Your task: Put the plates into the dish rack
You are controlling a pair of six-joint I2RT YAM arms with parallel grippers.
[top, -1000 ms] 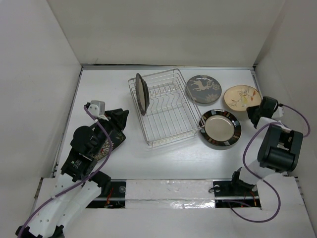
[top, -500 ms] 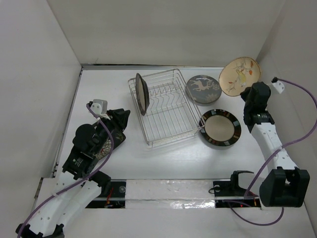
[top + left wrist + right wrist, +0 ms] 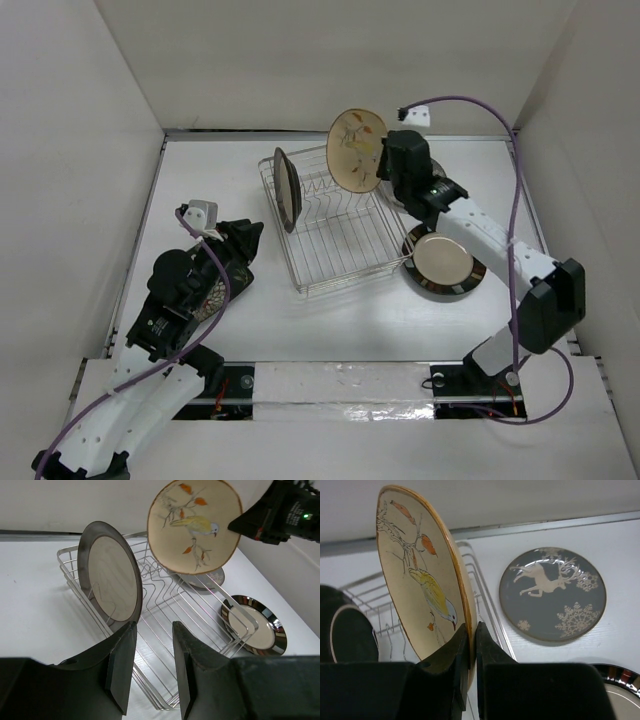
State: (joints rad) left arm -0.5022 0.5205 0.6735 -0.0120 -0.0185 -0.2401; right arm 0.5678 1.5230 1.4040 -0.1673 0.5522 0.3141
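Inspector: Status of the right gripper [image 3: 472,630] is requested.

Recorder: It is found clamped on the rim of the tan round plate [image 3: 353,150], which is painted with a bird on a branch. The plate is held nearly upright, on edge, over the far right part of the silver wire dish rack [image 3: 350,278]. Its lower edge is hidden behind the fingers, so contact with the wires cannot be told.

Inspector: What is noted inside the rack?

Recorder: One upright dark-rimmed round plate [image 3: 287,190] with a cream centre is seen standing between the prongs at the left end, well apart from the tan plate. The slots between them are seen bare.

Inspector: And around it?

Recorder: A grey round plate [image 3: 552,595] with a deer and snowflakes is seen lying flat on the white table [image 3: 300,330] just right of the rack's far end, largely covered by the right arm in the top view. A second dark-rimmed round plate [image 3: 443,262] lies flat beside the rack's near right corner, its far edge crossed by that arm.

Inspector: The left gripper [image 3: 153,630]?

Recorder: Its fingers are seen apart with nothing between them, pointed at the rack from the left. A black square plate [image 3: 213,293] with a floral pattern is seen beneath that arm, mostly hidden.
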